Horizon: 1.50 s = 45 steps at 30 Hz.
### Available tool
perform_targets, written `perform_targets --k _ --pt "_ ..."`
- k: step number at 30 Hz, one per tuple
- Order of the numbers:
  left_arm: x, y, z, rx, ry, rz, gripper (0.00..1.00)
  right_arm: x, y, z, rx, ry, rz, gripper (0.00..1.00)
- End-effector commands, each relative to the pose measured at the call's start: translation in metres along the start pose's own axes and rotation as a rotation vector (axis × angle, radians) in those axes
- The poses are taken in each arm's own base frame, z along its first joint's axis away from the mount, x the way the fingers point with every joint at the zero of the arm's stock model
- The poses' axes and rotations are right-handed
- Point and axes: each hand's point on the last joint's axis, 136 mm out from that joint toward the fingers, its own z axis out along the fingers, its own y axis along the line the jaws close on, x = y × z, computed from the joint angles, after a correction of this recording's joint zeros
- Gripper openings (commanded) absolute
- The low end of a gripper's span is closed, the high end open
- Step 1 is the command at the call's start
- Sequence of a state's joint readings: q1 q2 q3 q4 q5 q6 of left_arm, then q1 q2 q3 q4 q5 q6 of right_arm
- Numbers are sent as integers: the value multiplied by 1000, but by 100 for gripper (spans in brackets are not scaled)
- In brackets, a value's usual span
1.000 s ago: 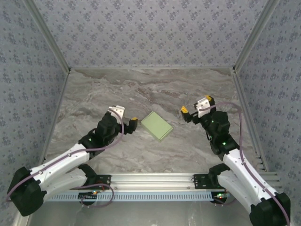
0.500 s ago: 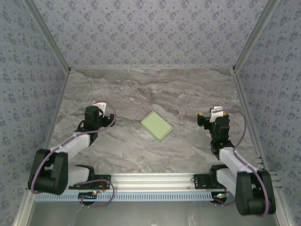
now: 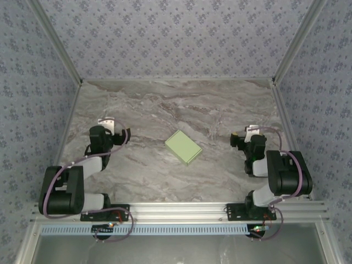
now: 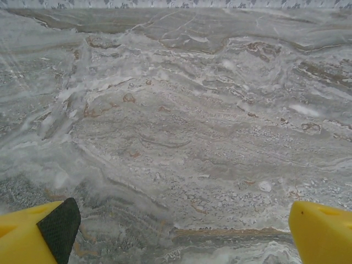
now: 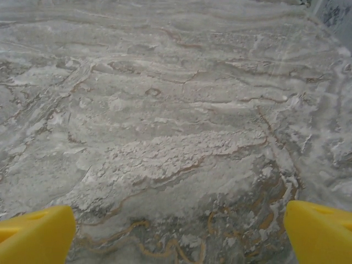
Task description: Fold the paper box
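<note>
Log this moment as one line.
paper box: folded, lying on table | left gripper: open, empty, clear of box | right gripper: open, empty, clear of box

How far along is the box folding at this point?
Done: the paper box lies closed on the table, with no loose flaps visible. In hand: nothing; the left gripper and right gripper stand open, apart from it. Left: apparently nothing.

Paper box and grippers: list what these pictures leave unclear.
Paper box, top external view: too small to tell whether its flaps are tucked; its underside lies hidden against the table.
Left gripper, left wrist view: fingers cut off by the bottom edge.
Right gripper, right wrist view: fingers likewise cut off by the bottom edge.
</note>
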State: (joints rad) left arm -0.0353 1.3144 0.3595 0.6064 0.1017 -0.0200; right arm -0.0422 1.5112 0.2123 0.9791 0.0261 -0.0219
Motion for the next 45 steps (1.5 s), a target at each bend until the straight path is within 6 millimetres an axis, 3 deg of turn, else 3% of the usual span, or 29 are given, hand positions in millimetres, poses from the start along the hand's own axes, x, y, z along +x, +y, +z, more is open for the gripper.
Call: perform_targets --k 1,4,10,14,21,29,45 --pt "-17 -8 -9 -18 -99 36 99 -38 0 8 3 -104 9 100" --pt "-14 -16 -12 -61 -107 195 99 -34 1 14 3 -58 8 100" --pt "-17 -4 2 -55 -118 177 99 -37 7 16 -18 -52 -20 100" --pt "-8 21 8 -56 -141 51 99 -36 11 17 -26 -43 -39 100" --pt "-3 20 26 4 -67 33 99 -36 5 25 -53 -3 17 100" --pt "-3 34 28 -74 -52 -5 99 -35 6 25 -39 6 -1 100" --pt "-3 34 28 -77 -52 -6 99 -35 6 25 -37 6 -2 100"
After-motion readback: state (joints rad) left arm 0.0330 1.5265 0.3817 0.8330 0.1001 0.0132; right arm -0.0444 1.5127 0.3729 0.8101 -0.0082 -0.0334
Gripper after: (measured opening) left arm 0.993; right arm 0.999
